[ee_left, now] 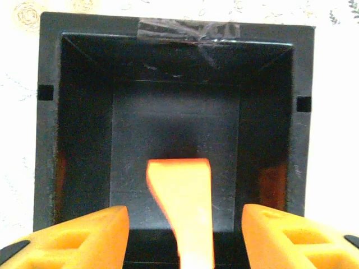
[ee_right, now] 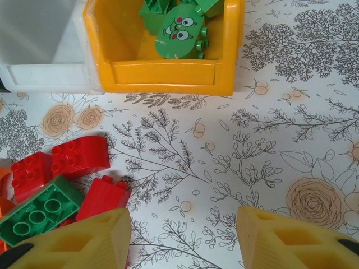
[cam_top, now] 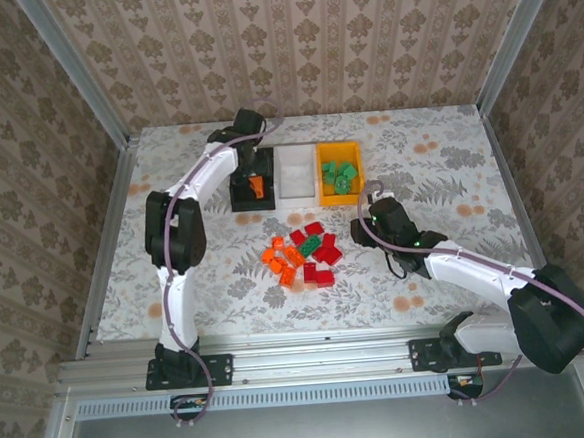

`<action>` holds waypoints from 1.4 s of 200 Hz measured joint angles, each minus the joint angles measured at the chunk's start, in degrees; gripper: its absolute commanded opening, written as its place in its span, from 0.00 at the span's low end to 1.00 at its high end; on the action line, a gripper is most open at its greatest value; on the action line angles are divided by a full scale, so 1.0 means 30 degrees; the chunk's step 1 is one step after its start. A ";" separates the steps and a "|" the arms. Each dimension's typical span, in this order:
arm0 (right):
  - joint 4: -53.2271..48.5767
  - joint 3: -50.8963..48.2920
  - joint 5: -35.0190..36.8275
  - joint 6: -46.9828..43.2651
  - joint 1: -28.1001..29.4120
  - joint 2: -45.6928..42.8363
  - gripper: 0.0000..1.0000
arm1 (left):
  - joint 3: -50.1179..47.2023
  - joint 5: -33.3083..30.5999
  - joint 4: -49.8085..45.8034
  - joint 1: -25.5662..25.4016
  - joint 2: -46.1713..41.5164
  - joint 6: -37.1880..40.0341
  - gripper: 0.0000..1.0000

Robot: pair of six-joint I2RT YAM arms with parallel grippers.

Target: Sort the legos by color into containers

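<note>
Left pincer (ee_left: 184, 208): spread wide over the black bin (ee_left: 49, 145) — an orange brick (ee_left: 180, 196) shows between the fingers, touching neither.
Right pincer (ee_right: 184, 216): spread too, holding nothing, low over the flowered table (ee_right: 291, 129) (red bricks (ee_right: 78, 159) just beside one finger).
Orange-yellow bin (ee_right: 162, 75): green pieces (ee_right: 179, 31) inside.
White bin (ee_right: 33, 73): between the other two bins.
Loose legos (cam_top: 300, 253): red, orange, green — heaped on the table near the bins.

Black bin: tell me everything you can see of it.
The black bin is a rectangular open-top box, plastic-looking, with sloping inner walls and a scuffed floor. Clear tape sits on one rim. It stands upright at the left end of the row, beside the white bin. The open left gripper hovers over it, a blurred orange piece between the fingers.
</note>
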 measured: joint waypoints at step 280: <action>0.0000 0.0000 -0.0022 0.0000 0.0000 0.0015 0.54 | -1.9562 0.1800 0.6543 -0.4189 -1.1256 -0.2164 0.60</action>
